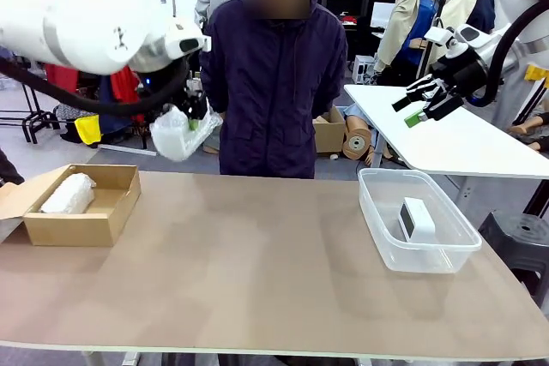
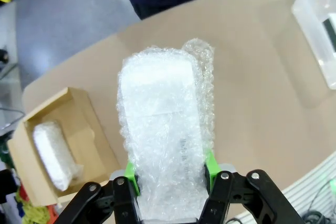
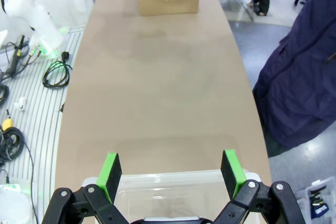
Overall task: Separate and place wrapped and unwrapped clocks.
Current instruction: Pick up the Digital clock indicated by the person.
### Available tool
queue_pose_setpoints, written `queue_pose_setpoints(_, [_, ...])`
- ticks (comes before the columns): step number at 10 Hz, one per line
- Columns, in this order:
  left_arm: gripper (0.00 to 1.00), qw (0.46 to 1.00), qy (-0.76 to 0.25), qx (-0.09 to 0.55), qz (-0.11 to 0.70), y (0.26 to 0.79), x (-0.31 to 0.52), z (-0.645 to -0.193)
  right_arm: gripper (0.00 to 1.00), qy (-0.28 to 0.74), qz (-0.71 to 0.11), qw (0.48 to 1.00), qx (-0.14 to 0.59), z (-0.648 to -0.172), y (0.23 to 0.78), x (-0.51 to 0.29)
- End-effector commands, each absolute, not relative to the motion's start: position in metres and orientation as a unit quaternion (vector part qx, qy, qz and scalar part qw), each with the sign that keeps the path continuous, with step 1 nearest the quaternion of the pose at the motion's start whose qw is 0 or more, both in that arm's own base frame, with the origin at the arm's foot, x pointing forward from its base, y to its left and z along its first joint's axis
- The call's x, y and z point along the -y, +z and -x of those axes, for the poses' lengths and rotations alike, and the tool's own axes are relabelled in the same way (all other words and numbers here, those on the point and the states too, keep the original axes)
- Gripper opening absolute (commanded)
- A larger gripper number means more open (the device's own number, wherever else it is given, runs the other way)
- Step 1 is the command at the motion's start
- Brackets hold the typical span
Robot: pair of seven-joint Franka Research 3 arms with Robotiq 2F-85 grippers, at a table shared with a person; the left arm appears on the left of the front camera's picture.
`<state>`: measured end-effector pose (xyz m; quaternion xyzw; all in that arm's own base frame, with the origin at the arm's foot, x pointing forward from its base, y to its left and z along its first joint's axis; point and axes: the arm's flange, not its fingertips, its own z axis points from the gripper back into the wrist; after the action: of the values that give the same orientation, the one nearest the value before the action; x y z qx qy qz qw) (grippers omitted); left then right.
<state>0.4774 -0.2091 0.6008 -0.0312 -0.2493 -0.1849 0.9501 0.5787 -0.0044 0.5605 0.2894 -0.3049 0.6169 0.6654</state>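
Overhead, the left gripper (image 2: 169, 182) was clenched on a bubble-wrapped clock (image 2: 164, 145), its green pads (image 2: 130, 174) pressing the bundle's two sides while it hung in the air above the table's (image 1: 257, 272) left part, near the person's dark jacket (image 1: 274, 83). Faint grey print showed through the wrap, too blurred to read. Another wrapped clock (image 1: 69, 195) lay inside the open cardboard box (image 1: 86, 220) at the table's left end. The bare white clock (image 1: 417, 219) stood on edge in the clear plastic bin (image 1: 446, 250) at the right end. The right gripper (image 1: 420, 105) hovered high above that bin, jaws spread wide and holding nothing.
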Motion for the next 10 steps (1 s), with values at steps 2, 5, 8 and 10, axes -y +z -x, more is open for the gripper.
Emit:
queue_pose_setpoints(2, [0.00, 0.942, -0.205, 0.263, 0.023, 0.645, 0.207, -0.474, 1.00, 0.623, -0.284, 0.665, 0.299, -0.576, 0.562, 0.003])
queue_pose_setpoints(5, [0.00, 0.933, -0.222, 0.282, -0.005, 0.662, 0.216, -0.460, 1.00, 0.623, -0.284, 0.665, 0.299, -0.576, 0.562, 0.003])
queue_pose_setpoints(8, [0.00, 0.935, -0.218, 0.278, 0.004, 0.664, 0.220, -0.461, 1.00, 0.623, -0.284, 0.665, 0.299, -0.576, 0.562, 0.003])
queue_pose_setpoints(10, [0.00, 0.935, -0.218, 0.278, 0.004, 0.664, 0.220, -0.461, 1.00, 0.623, -0.284, 0.665, 0.299, -0.576, 0.562, 0.003])
